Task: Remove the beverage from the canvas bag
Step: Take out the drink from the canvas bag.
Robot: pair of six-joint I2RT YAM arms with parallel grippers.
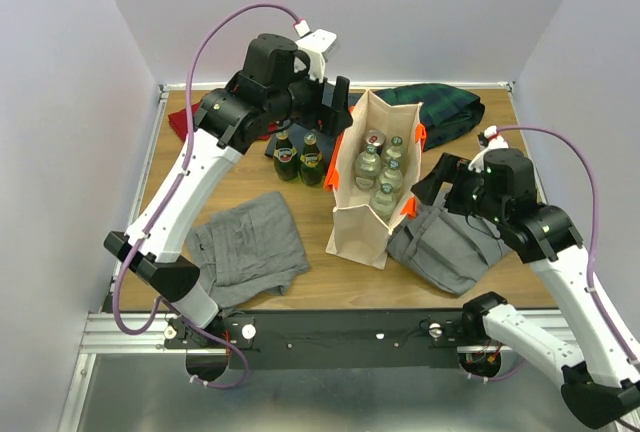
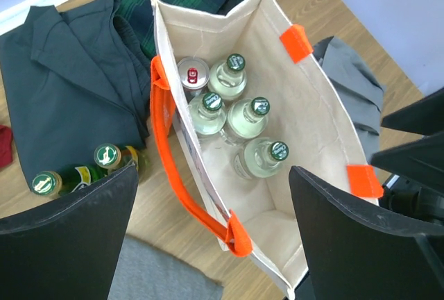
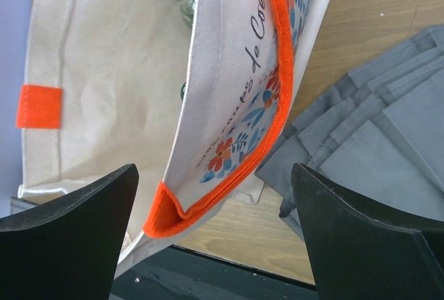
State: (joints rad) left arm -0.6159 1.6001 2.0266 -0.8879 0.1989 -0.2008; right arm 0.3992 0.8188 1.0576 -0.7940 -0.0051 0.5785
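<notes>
left tool (image 1: 338, 104): wide open, empty, by upper-left rim of canvas bag (image 1: 358, 232) | right tool (image 1: 436, 178): wide open, empty, right of bag | bottles (image 2: 244, 116) inside untouched

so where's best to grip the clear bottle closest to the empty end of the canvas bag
Likely its neck under the green cap, from straight above. The clear bottle stands upright below the rim of the canvas bag, so the walls block its sides, and other bottles crowd one side; only the top is free.
</notes>
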